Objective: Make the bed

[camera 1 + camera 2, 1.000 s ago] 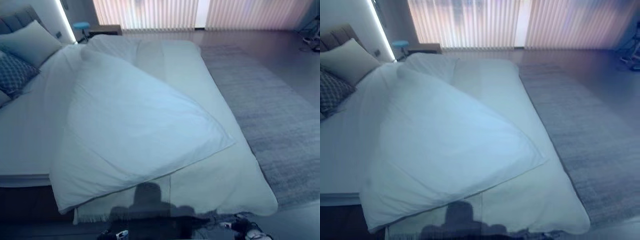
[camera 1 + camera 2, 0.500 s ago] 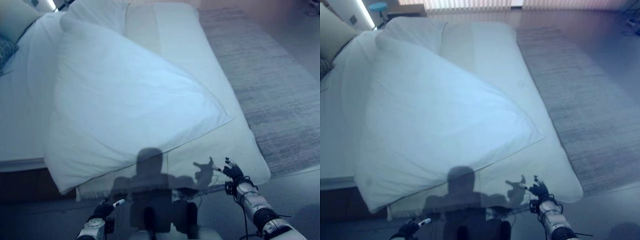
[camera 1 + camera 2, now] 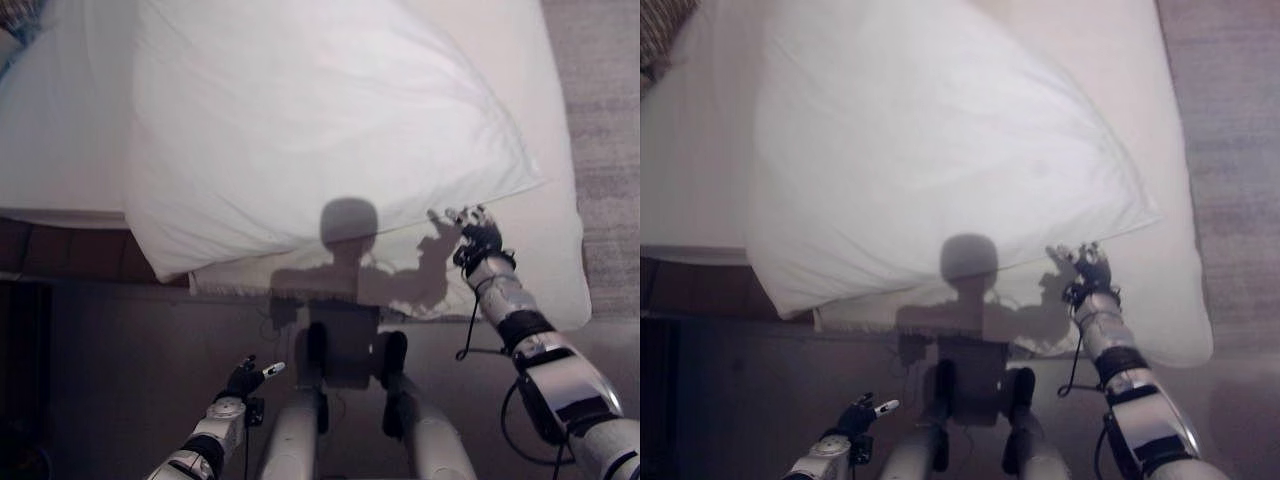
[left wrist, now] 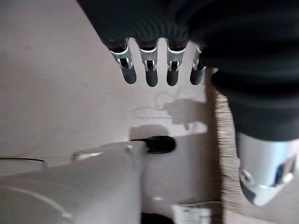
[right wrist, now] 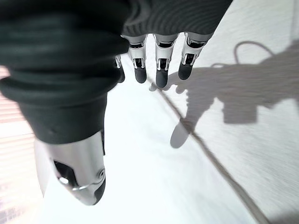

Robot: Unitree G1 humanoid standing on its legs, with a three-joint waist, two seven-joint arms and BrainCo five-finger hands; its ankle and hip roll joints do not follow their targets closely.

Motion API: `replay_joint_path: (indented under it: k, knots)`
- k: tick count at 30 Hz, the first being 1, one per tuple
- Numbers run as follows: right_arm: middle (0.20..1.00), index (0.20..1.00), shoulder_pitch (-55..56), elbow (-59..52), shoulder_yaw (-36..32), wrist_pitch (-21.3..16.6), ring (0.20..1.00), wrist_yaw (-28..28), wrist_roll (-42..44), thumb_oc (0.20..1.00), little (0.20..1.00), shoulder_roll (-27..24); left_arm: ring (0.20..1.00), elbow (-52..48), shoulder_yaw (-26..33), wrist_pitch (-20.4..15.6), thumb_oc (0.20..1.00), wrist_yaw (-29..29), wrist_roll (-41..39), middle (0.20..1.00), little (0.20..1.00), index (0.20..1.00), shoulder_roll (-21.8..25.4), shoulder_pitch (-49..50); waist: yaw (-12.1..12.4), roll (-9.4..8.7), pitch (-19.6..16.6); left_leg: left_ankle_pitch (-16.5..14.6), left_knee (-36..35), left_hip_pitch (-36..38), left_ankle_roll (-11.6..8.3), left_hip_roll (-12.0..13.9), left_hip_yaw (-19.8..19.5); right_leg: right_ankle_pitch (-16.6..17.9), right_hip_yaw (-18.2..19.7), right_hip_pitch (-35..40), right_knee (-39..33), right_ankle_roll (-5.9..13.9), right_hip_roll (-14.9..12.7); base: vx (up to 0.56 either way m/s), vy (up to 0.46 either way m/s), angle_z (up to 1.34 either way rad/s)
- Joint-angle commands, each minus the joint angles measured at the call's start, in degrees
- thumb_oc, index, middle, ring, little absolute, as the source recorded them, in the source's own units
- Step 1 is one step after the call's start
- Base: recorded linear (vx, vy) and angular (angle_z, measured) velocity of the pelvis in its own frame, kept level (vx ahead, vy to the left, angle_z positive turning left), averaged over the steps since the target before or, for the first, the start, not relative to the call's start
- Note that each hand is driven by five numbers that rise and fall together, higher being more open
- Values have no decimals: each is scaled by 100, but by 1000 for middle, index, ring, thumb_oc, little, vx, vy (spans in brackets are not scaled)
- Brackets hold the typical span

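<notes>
Head cameras, looking down on the foot of the bed [image 3: 60, 195]. A white duvet [image 3: 300, 110] lies askew across the mattress, folded back on itself so that one pointed corner [image 3: 535, 180] reaches toward the robot's right side and another hangs over the near edge at the left. Beneath it a second, cream-coloured cover [image 3: 545, 260] is spread over the bed, its fringed hem draping down the near side. A patterned pillow [image 3: 665, 20] is partly visible at the far left corner. A grey rug [image 3: 610, 140] borders the bed on the right; dark floor [image 3: 110, 370] lies in front.

Right hand [image 3: 478, 236]: extended over the near right part of the bed, just short of the duvet's pointed corner. Its fingers [image 5: 161, 70] are straight and spread, holding nothing; in the right wrist view they hang above the white bedding near a seam line, and contact with the fabric cannot be confirmed.

Left hand [image 3: 245, 378]: low, in front of the bed and well apart from it, over the floor. Its fingers [image 4: 150, 70] are relaxed and nearly straight, empty
</notes>
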Motion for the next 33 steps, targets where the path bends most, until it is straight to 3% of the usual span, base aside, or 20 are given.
replay_joint_path:
  k: [1, 8, 14, 24, 29, 30, 32, 33]
  knots:
    - [1000, 1000, -416, 212, 12, -220, 1000, -92, 324, 1000, 1000, -199, 1000, 142, -178, 36, 1000, 19, 242, 1000, 1000, 1000, -12, -87, 103, -268, -163, -104, -80, 32, -48, -463, 273, 32, 176, -29, -5, 595, -144, 36, 93, -5]
    - [1000, 1000, -1796, 1299, -80, -154, 1000, -282, 699, 1000, 1000, -661, 1000, -86, -626, -4, 1000, 99, 436, 1000, 1000, 1000, 13, -251, 249, -125, 25, -51, -153, -347, -130, -552, 272, 185, 168, -248, -220, 681, -228, 26, 53, 4]
    - [1000, 1000, -2711, 1454, 78, -178, 1000, -267, 1036, 1000, 1000, -1106, 1000, -569, -810, -113, 1000, 214, 283, 1000, 1000, 1000, 91, -362, 356, 26, 163, -18, -153, -636, -123, -659, 171, 157, 149, -509, -104, 706, -339, 28, 30, 17]
    - [1000, 1000, -3393, 1522, 484, -222, 1000, -250, 1238, 1000, 1000, -1330, 1000, -962, -1042, -159, 1000, 264, 115, 1000, 1000, 1000, 131, -396, 457, -17, 311, 23, -153, -849, -120, -692, 2, 94, 79, -627, -68, 709, -334, 28, -19, 7]
    - [1000, 1000, -3892, 1992, 964, 48, 1000, -346, 840, 1000, 1000, -1419, 1000, -1143, -1119, -146, 1000, 340, 52, 1000, 1000, 1000, 234, -401, 541, -106, 391, 54, -137, -988, -110, -689, -105, 95, 2, -738, -8, 703, -329, 16, -26, 9]
    - [388, 388, -4122, 2238, 1330, 350, 388, -304, 349, 388, 388, -1503, 1000, -1258, -1116, -173, 1000, 410, -8, 1000, 1000, 1000, 304, -408, 577, -160, 434, 79, -138, -1068, -111, -670, -126, 115, -41, -798, -2, 698, -322, 0, -33, 9]
    - [200, 200, -4287, 2304, 1520, 472, 200, -314, 156, 200, 200, -1531, 1000, -1401, -1125, -216, 1000, 453, -46, 1000, 1000, 1000, 332, -420, 590, -186, 499, 109, -147, -1124, -124, -662, -169, 115, -79, -828, -8, 694, -308, 8, -50, 9]
    - [200, 200, -4291, 2304, 1523, 474, 200, -317, 156, 200, 200, -1531, 1000, -1406, -1124, -214, 1000, 455, -47, 1000, 1000, 1000, 332, -420, 585, -183, 500, 110, -147, -1125, -125, -662, -173, 115, -83, -828, -8, 694, -308, 12, -51, 6]
